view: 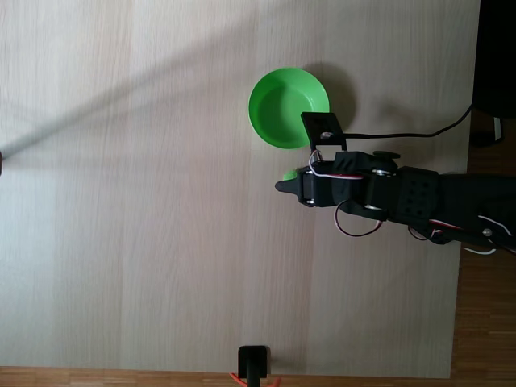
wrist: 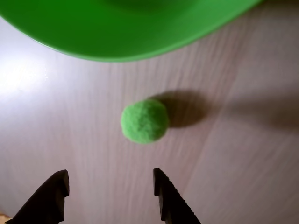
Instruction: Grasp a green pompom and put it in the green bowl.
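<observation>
The green pompom [wrist: 145,120] lies on the pale wooden table, a fuzzy ball just short of the green bowl [wrist: 117,42], whose rim fills the top of the wrist view. My gripper [wrist: 110,175] is open, its two black fingers [wrist: 56,186] poking in from the bottom edge with only bare table between them; the pompom sits ahead of them, slightly right of centre. In the fixed view the bowl [view: 260,109] stands at upper centre, the pompom [view: 289,174] peeks out just below it, and the gripper [view: 284,185] hovers over the pompom, with the arm coming in from the right.
A black cable [view: 419,133] runs from the arm to the right table edge. A black mount [view: 254,361] stands at the bottom edge of the table. Bare tabletop [view: 145,201] spreads to the left of the arm.
</observation>
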Motion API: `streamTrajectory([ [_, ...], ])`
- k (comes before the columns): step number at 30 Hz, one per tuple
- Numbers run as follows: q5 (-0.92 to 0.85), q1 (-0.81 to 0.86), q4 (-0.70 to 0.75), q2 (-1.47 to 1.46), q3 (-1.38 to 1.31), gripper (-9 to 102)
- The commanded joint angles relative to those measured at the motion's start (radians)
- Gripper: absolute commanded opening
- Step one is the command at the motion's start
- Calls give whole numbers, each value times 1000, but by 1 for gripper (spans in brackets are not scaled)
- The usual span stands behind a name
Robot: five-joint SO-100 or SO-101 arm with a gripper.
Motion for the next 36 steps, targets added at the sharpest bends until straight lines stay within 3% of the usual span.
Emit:
streamTrajectory([
  [1,-6,-6,46,8,-46,22],
  [36,-5,64,0,-115,-48,22],
])
